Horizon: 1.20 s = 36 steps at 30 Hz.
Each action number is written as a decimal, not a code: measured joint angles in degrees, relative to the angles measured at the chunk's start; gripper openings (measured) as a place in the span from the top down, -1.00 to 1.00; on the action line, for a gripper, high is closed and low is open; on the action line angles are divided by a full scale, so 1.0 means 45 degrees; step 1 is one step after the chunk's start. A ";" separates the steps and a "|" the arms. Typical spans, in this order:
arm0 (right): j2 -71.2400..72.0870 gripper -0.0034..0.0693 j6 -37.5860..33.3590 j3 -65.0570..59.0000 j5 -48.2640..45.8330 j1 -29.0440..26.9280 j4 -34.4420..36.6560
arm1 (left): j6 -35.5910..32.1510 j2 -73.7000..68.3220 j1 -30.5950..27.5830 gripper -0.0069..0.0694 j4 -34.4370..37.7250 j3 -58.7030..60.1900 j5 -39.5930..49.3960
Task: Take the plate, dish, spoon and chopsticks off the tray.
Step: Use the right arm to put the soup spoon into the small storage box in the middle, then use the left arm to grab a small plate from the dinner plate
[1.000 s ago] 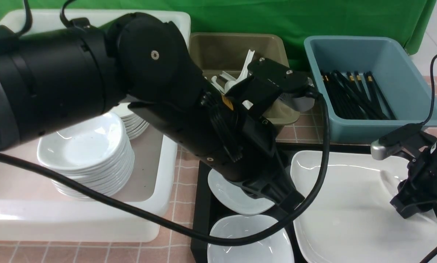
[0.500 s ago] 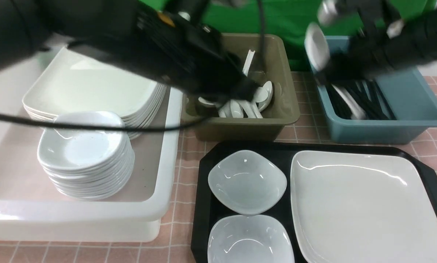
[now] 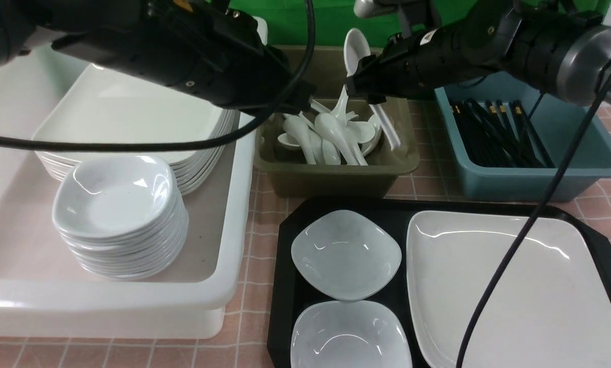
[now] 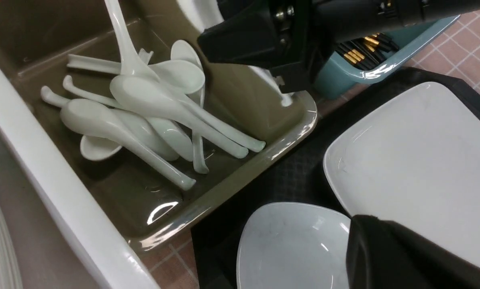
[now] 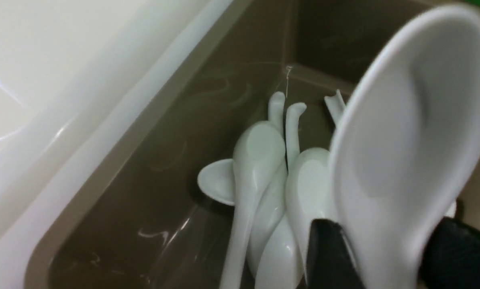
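Note:
My right gripper point(image 3: 357, 88) hangs over the olive bin point(image 3: 336, 176), opening around the neck of a white spoon point(image 5: 412, 140). The spoon's bowl point(image 3: 355, 47) points up and its handle point(image 3: 387, 128) slants down into the bin. The black tray point(image 3: 284, 266) holds the large white plate point(image 3: 510, 291) and two small dishes point(image 3: 346, 253) point(image 3: 348, 337). Black chopsticks point(image 3: 494, 133) lie in the blue bin point(image 3: 566, 179). My left gripper point(image 4: 368, 233) is shut and empty, above the tray's far left, by the olive bin's near corner.
A white tub point(image 3: 233, 286) on the left holds a stack of small dishes point(image 3: 118, 214) and a stack of plates point(image 3: 126, 112). Several spoons point(image 3: 320, 135) lie in the olive bin. The right arm's cable point(image 3: 515, 245) hangs across the plate.
Both arms have risen off the tray. The right gripper took the spoon from the plate's right edge, past the blue bin, to above the olive bin. The left arm pulled back.

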<state>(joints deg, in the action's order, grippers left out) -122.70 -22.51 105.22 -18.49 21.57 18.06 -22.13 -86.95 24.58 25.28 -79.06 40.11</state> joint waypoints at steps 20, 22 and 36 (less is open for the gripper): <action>0.7606 0.82 0.0282 -0.0864 -1.0299 -0.1093 -0.2439 | 0.2008 -0.1653 0.3737 0.77 -0.2299 -0.0010 0.4807; 0.8770 0.82 0.0282 -0.1777 -1.0299 -0.1093 -0.2259 | 0.2270 -0.2288 0.3771 0.69 -0.2675 -0.0010 0.4815; 1.4300 0.82 0.0282 -0.7300 -0.8872 -0.1093 -0.0866 | 0.2344 -0.5254 0.3748 -0.38 -0.3778 -0.0010 0.2918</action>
<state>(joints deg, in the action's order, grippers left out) -58.35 -21.24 72.37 -58.41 16.65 14.17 -11.59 -110.59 41.45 8.28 -79.11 53.24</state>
